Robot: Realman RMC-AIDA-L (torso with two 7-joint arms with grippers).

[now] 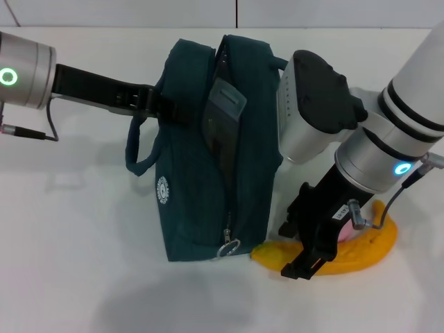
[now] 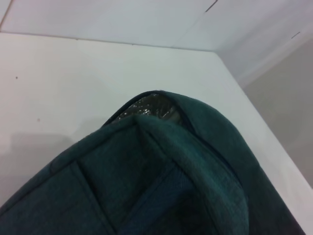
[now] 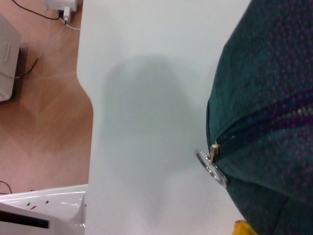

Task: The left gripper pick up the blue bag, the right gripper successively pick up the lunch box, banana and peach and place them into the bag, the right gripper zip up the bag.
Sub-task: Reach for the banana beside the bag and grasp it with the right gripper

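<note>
One item sits in the bag; our right gripper, jaws apart, should straddle the banana beneath it. Left gripper clamps the bag.

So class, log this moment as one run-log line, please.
left pincer: at blue bag | lunch box: in bag | right pincer: over banana | peach: on table | zip: open

A lab-like test room: bare white counter, plain white walls, wood-pattern floor with loose cables.
</note>
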